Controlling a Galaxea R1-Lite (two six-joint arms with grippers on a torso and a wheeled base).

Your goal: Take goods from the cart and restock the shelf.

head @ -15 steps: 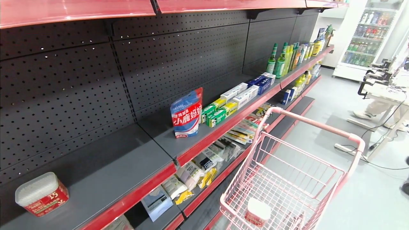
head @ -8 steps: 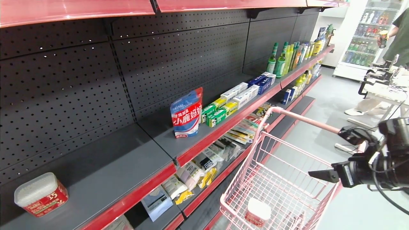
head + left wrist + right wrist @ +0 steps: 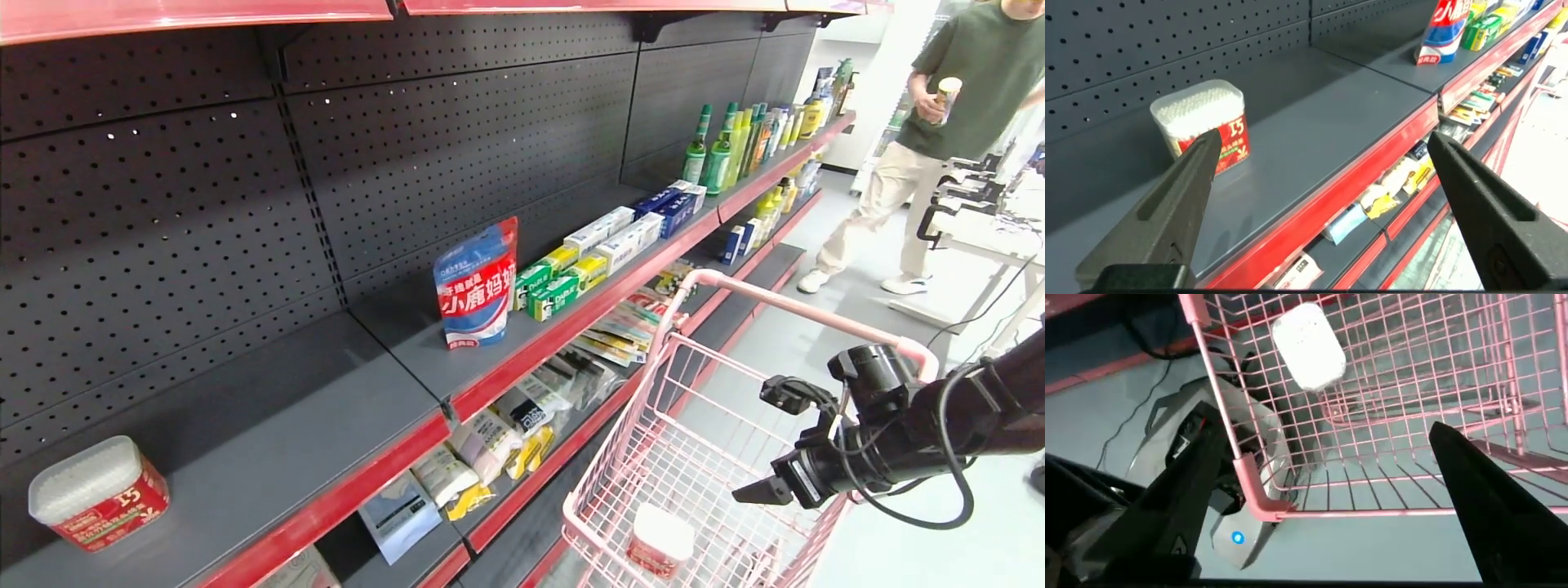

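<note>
Swung in from the right within the last second, the robot's right end effector (image 3: 763, 441) now hangs over the cart's right-hand rim, fingers spread wide and nothing held; a second ago no arm was in sight there.

At the left end of the shelf (image 3: 269, 457) a red-labelled swab tub (image 3: 98, 494) stands where it stood. The left end effector (image 3: 1323, 143) is poised before it, fingers apart and empty. Midway along the shelf's front edge the blue-and-red pouch (image 3: 476, 286) is upright and unmoved.

To the right, the pink cart (image 3: 784, 306) holds a white-lidded tub (image 3: 661, 539) in the corner nearest the shelf, apparently the next item for restocking.

To take it cleanly, the right arm would likely need to come down inside the wire walls, clear of rim and handle. It should square its open fingers across the tub's sides and close low enough under the lid that the tub does not slip. Lifting straight up before crossing to the shelf should keep it off the wire.
</note>
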